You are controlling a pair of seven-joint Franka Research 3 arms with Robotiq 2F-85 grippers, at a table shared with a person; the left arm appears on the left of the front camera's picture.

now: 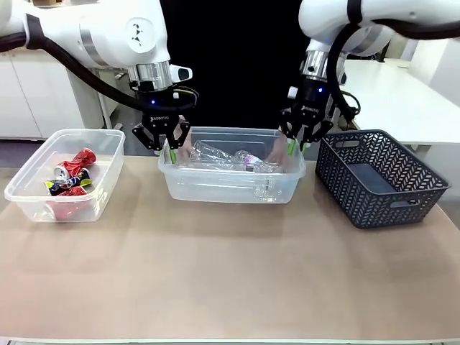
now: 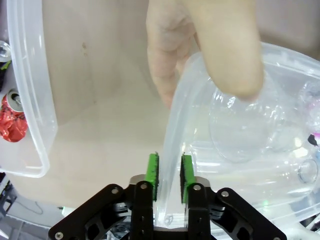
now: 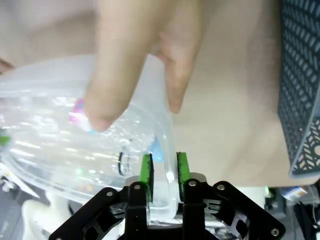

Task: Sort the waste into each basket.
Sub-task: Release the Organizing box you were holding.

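The waste lies in two clear baskets. Crushed red and black cans (image 1: 72, 180) fill the left tub (image 1: 29, 194), and clear bottles (image 1: 223, 157) lie in the middle tub (image 1: 230, 171). My left gripper (image 1: 171, 154) is at the middle tub's left end. In the left wrist view it (image 2: 170, 177) has its green pads closed narrowly around the tub's wall (image 2: 235, 165). My right gripper (image 1: 293, 149) pinches the right end's rim (image 3: 167, 135) the same way. A person's hands (image 1: 188, 147) (image 1: 279, 147) hold both ends, with fingers (image 2: 220, 45) (image 3: 130, 60) curled over the rim.
A dark lattice basket (image 1: 381, 208) stands at the right, close to the middle tub, with its corner (image 3: 302, 75) near my right gripper. The left tub's rim (image 2: 30, 100) and a red can (image 2: 12, 120) are visible beside my left gripper. Bare tabletop (image 1: 230, 280) spreads toward the near edge.
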